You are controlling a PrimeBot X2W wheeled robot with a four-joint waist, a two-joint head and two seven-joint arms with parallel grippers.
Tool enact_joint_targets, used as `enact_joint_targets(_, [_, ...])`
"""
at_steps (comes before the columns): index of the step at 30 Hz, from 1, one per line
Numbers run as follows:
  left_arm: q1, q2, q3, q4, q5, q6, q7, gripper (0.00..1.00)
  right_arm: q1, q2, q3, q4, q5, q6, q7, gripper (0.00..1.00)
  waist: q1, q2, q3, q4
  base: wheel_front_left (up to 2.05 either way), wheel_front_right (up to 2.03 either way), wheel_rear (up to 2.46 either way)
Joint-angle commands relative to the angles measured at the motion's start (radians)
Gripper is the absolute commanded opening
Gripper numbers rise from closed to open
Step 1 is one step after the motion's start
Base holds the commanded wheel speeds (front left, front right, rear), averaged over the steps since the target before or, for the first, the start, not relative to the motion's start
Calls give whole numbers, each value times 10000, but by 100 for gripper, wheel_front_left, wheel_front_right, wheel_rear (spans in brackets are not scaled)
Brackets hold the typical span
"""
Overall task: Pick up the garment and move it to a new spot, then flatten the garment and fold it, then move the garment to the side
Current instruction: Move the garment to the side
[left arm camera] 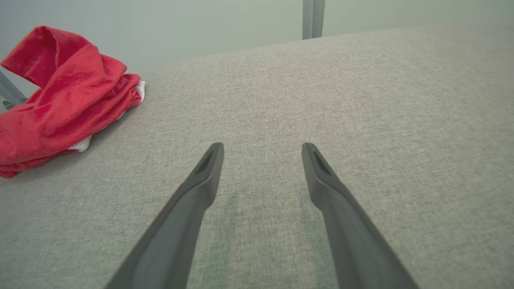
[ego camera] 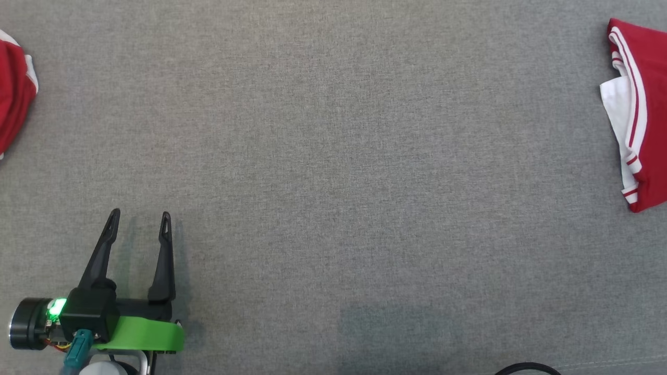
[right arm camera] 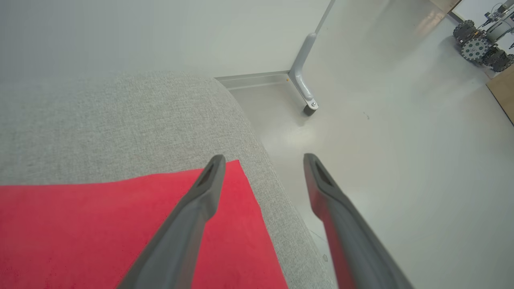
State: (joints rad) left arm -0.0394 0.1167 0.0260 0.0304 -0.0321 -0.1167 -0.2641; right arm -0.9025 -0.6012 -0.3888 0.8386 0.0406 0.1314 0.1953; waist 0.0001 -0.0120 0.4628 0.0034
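Head view: folded red-and-white garment [ego camera: 643, 114] — lying flat at the grey table's [ego camera: 333, 156] right edge. Right gripper [right arm camera: 264, 157] above the garment's corner, jaws spread, nothing held. Left gripper [ego camera: 140, 213] over the table's near left, jaws released, empty. Crumpled red garment [left arm camera: 60, 100] — heaped at the table's left edge.

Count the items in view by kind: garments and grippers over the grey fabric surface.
Garments: 2 (crumpled red garment at the left edge; folded red garment with white striped trim at the right edge)
Dark two-finger grippers: 2 (left gripper, right gripper, both open)
Total: 4
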Motion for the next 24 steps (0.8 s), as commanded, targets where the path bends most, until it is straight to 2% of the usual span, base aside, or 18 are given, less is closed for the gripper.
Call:
enact_joint_targets(1, [146,4,59,11,-27,56,1,100,-6,252,27,-161,-122,-14,-473,100,-1,120,-377,-135,0,0,0])
enact_joint_targets(5, [409,-151,203,165,-93,140,1,100,585,842,652,-684,254,-16,-1724,100,-1,120,-1228,-182,0,0,0])
enact_joint_targets(8, [650,-253,224,386,-109,219,1,100,1420,988,1356,-1330,982,-14,-2343,100,-1,120,-2050,-81,0,0,0])
enact_joint_targets(11, [855,-405,280,709,-345,287,1,100,2871,1016,1906,-2336,1745,-16,-3124,100,-1,120,-2870,173,0,0,0])
enact_joint_targets(14, [1056,-516,416,939,-547,419,1,100,4756,1341,2039,-3455,2270,-14,-3783,100,-1,120,-3600,459,0,0,0])
enact_joint_targets(18, [1413,-576,469,1046,-518,541,1,100,7026,2300,2101,-4982,1940,-14,-4319,100,-1,120,-4225,566,0,0,0])
enact_joint_targets(19, [1413,-576,469,1046,-518,541,1,100,7026,2300,2101,-4982,1940,-14,-4319,100,-1,120,-4225,566,0,0,0])
enact_joint_targets(24, [1732,-615,397,1216,-485,555,1,100,8923,3660,2367,-5970,1131,-16,-4592,100,-1,120,-4649,585,0,0,0])
